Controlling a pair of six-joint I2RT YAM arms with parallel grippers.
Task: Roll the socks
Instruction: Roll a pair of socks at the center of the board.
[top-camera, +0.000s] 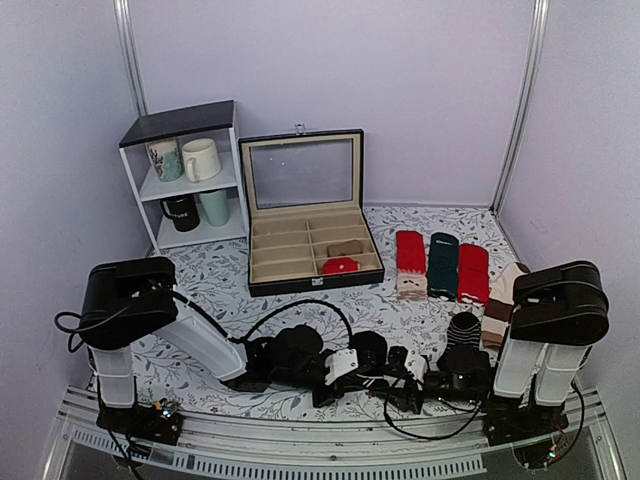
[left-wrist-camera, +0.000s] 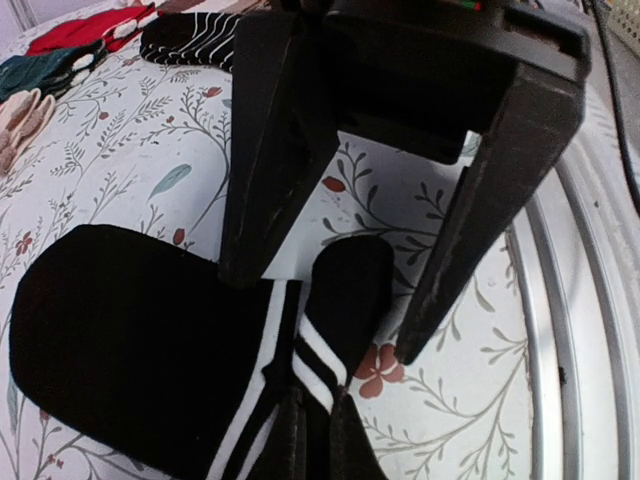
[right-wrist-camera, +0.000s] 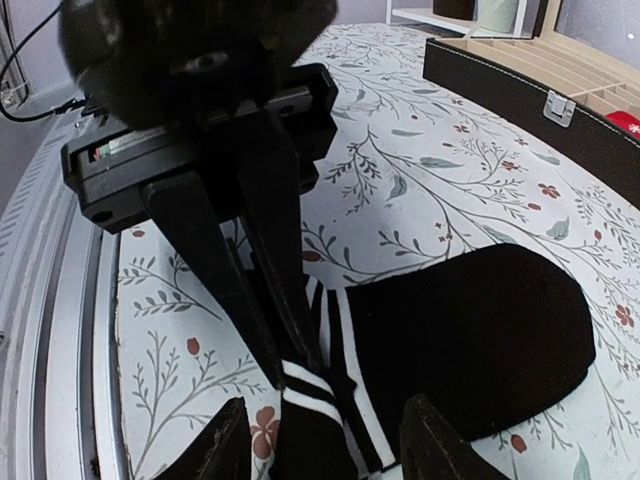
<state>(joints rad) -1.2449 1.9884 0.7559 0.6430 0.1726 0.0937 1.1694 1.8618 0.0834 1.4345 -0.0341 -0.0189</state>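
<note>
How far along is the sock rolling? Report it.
Done: nothing rolled yet; the black sock lies mostly flat. In hand: the left gripper pinches and the right gripper, open, straddles its bunched white-banded cuff. Left: the whole roll.

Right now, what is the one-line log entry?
sock not rolled | left gripper closed on cuff | right gripper open over cuff

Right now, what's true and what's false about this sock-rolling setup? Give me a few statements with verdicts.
The lid of the black case stands open. True.
The left gripper is shut on empty air. False: its fingers are pinching the banded cuff of the black sock.
The right gripper is open. True.
The white shelf holds plates. False: it holds mugs.
</note>
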